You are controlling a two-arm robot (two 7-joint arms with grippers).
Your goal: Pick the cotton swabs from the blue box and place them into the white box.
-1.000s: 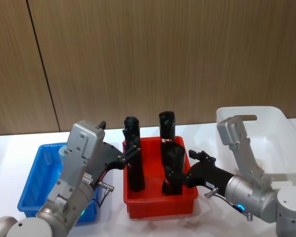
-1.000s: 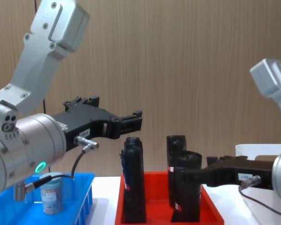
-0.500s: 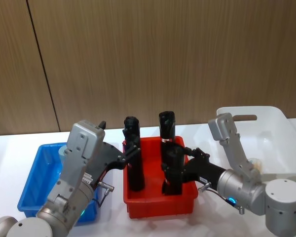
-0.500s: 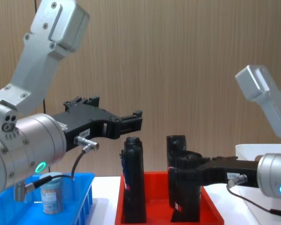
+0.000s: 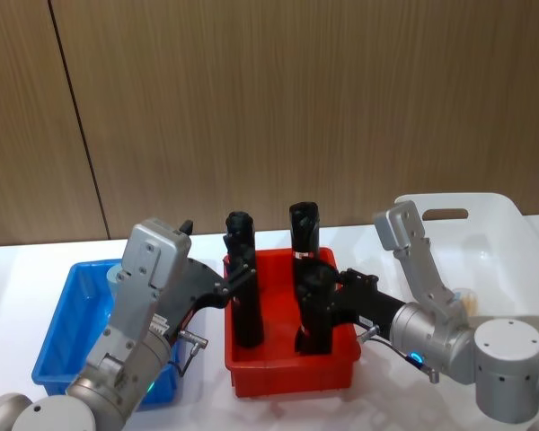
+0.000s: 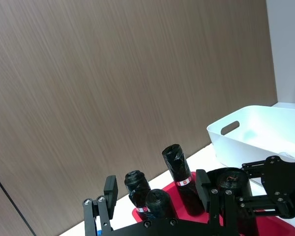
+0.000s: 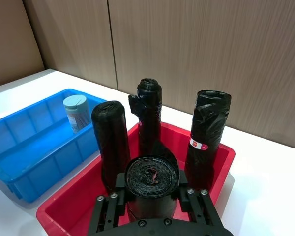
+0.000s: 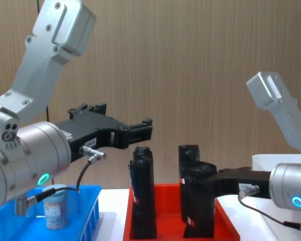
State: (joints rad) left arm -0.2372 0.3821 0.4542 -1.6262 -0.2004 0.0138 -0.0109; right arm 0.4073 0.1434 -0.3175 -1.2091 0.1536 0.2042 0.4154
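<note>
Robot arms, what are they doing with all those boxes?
The right gripper has reached into the red bin, its jaws around a black roll standing there with three others. The left gripper hovers above the table with jaws open, holding nothing. One tub of cotton swabs waits in the blue box. The white box sits at the right.

Black rolls (image 5: 242,287) between both boxes
</note>
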